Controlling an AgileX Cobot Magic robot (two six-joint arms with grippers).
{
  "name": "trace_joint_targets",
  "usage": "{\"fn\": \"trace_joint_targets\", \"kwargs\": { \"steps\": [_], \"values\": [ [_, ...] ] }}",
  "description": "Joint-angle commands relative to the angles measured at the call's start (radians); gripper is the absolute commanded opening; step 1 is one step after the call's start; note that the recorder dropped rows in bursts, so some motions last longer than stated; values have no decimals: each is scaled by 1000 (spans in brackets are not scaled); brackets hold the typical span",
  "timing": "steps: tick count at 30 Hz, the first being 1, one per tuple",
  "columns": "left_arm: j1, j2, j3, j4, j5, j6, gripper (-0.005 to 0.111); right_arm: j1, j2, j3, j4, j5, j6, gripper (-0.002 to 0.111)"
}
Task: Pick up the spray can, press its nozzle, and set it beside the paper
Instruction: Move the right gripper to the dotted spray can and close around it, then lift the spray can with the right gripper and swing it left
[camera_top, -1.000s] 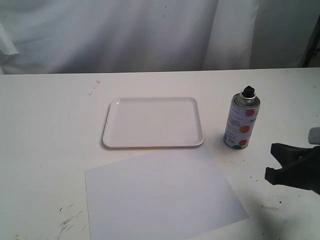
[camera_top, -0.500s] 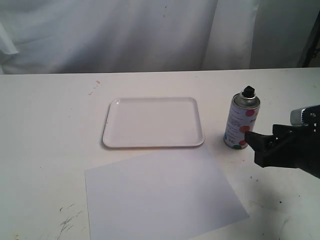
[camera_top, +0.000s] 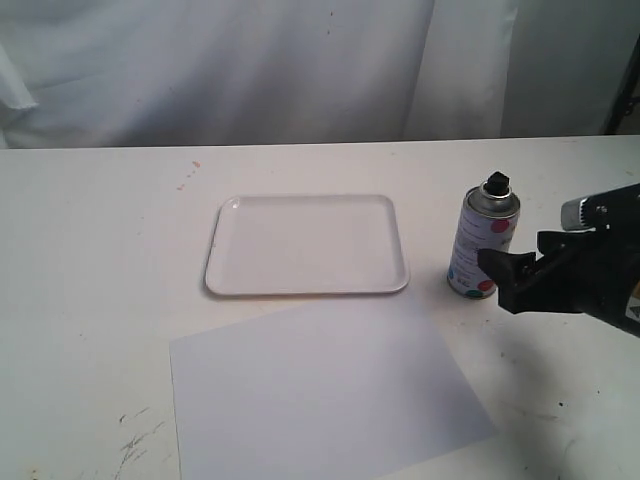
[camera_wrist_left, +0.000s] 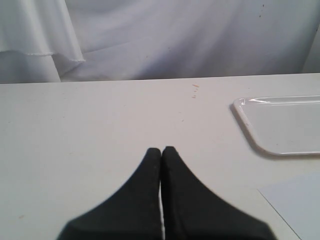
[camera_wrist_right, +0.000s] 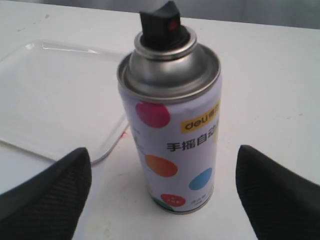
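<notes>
The spray can (camera_top: 480, 245) (camera_wrist_right: 172, 125) stands upright on the table, right of the tray, with its black nozzle (camera_top: 497, 184) (camera_wrist_right: 162, 22) on the silver dome. My right gripper (camera_top: 515, 270) (camera_wrist_right: 165, 172) is open just right of the can; its fingers (camera_wrist_right: 55, 185) stand wide on either side, apart from the can. The paper (camera_top: 320, 390) lies flat in front of the tray. My left gripper (camera_wrist_left: 161, 151) is shut and empty over bare table, and the exterior view does not show it.
A white raised-rim tray (camera_top: 225, 275) (camera_wrist_left: 245, 112) (camera_wrist_right: 30, 50) sits mid-table behind the paper. White curtain hangs behind the table. Dark scuff marks (camera_top: 135, 435) mark the table near the front left.
My right gripper has moved leftward toward the can, from well clear of it to right next to it. The can, paper and tray have stayed put.
</notes>
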Motion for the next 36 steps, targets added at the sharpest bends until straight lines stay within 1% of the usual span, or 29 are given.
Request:
{"fn": "trace_joint_targets", "kwargs": {
  "steps": [1,6,17,33,36],
  "values": [
    [2,-4,0,0,-7,-3,0,-6,51,-7,-19,-63,2,75],
    [2,-4,0,0,-7,-3,0,-6,87,-35,-17,-85,2,81],
    [2,-4,0,0,-7,-6,0,-6,189,-145,-14,-63,-1,81],
    [2,-4,0,0,-7,-5,0,26,297,-250,-15,-70,-1,81],
    [2,-4,0,0,-7,-5,0,26,297,-256,-1,-77,-1,79]
  ]
}}
